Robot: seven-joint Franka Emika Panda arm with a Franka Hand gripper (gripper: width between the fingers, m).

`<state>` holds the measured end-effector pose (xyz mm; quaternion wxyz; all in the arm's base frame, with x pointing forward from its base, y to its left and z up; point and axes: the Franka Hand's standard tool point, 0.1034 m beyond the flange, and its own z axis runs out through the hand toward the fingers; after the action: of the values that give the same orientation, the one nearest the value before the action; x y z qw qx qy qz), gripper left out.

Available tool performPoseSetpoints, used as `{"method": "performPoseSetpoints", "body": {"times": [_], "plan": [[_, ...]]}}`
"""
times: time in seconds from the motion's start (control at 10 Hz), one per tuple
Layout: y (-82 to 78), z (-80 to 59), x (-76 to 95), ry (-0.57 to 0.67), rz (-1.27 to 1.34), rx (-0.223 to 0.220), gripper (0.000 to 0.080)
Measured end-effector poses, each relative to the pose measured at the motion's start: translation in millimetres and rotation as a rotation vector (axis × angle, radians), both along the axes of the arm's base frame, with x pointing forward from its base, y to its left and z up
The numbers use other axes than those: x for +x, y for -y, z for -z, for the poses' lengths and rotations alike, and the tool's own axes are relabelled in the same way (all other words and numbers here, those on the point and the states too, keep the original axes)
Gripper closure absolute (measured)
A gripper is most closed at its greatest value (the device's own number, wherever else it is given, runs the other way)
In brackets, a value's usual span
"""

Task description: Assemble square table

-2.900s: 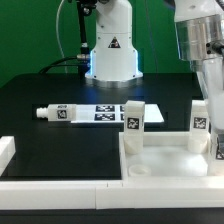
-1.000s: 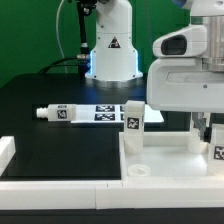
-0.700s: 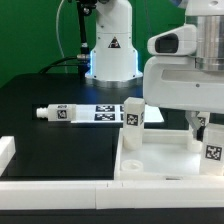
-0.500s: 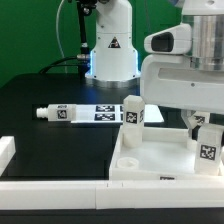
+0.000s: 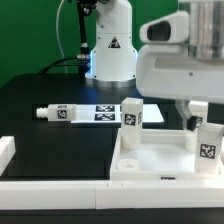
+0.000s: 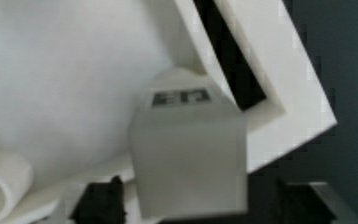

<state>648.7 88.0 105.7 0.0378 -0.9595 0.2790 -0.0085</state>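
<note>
Square table slab (image 5: 160,158) on black bench (image 5: 60,135). Two legs upright in far sockets, one (image 5: 131,115), other (image 5: 207,145) (tagged) between spread pincer (image 6: 190,190) fingers, probably not gripped.

The exterior view sits low and level, just off the black worktop (image 5: 50,135), facing the arm's base across the square table (image 5: 160,160) in the foreground. The wrist view looks from very close down between the gripper (image 6: 197,200) fingers onto one upright leg (image 6: 190,150). Both views share that leg (image 5: 205,148) and the table's rim.
</note>
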Motion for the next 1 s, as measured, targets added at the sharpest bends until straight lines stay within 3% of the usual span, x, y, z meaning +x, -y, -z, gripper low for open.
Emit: {"method": "performPoseSetpoints", "body": {"times": [0.1,0.2,0.6,0.8,1.0], "plan": [[1.3,-8.2,2.0,0.009,0.003,0.003,0.0231],[0.8,-2.7,0.5,0.002,0.001,0.001,0.0166],[4.4,-3.3,-0.6,-0.003,-0.043,-0.001,0.0151],[26.9,-24.9,-7.2,0.013,-0.133,0.004,0.0151],[50.7,-30.1,-27.6,0.002,-0.142,0.015,0.0151]]}}
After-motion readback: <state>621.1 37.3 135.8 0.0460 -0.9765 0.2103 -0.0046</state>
